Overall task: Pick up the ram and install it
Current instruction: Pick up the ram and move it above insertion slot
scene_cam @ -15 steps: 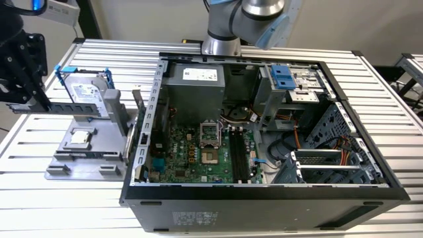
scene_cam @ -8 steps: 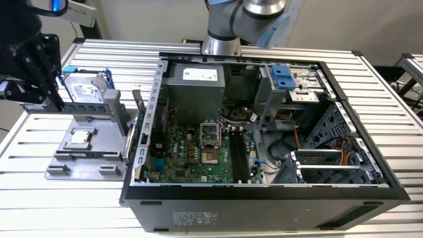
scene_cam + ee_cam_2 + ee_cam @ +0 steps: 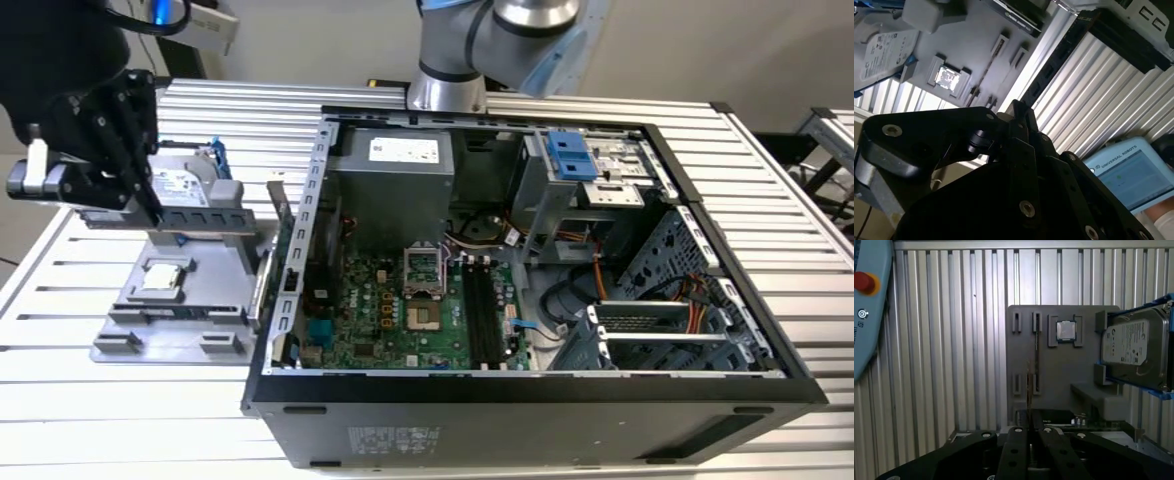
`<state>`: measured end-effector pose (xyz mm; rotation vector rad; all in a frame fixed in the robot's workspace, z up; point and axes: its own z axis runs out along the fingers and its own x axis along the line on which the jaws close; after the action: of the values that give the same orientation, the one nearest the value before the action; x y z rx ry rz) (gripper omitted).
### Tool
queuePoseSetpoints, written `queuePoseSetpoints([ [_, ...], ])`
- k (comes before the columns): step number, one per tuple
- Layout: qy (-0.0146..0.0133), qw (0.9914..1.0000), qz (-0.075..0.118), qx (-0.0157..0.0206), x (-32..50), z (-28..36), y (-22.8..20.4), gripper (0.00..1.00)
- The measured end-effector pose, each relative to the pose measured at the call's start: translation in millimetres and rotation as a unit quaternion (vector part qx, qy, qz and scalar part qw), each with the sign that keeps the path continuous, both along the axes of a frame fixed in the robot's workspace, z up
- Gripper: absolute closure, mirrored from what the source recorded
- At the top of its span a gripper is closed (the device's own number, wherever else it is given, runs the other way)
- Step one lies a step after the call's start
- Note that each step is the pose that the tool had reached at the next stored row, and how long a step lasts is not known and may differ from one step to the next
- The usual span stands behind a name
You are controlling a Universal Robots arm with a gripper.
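The ram (image 3: 280,222) is a thin dark board held on edge above the grey holder tray (image 3: 160,335). In the first wrist view the ram (image 3: 1079,421) is between my fingertips. My gripper (image 3: 144,205) hangs above the tray's far end on the exterior view's left, over the hard drive and holding the ram. Its black fingers look shut in both wrist views (image 3: 1029,430) (image 3: 1016,106), with the ram held between them. The long black memory slots (image 3: 481,312) run along the green motherboard inside the case.
The tray carries a silver hard drive in a blue frame (image 3: 180,185) and a small square processor (image 3: 163,277). The open computer case (image 3: 534,405) stands on the exterior view's right on the slatted metal table (image 3: 747,180). A light blue pendant (image 3: 866,315) lies beside the tray.
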<state>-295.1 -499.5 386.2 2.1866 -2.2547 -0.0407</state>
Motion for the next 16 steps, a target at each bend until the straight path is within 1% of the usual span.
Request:
queuePoseSetpoints([
  [16,0.0007,1.0,0.002,0.0,50.9,0.6,0.0,1.0],
])
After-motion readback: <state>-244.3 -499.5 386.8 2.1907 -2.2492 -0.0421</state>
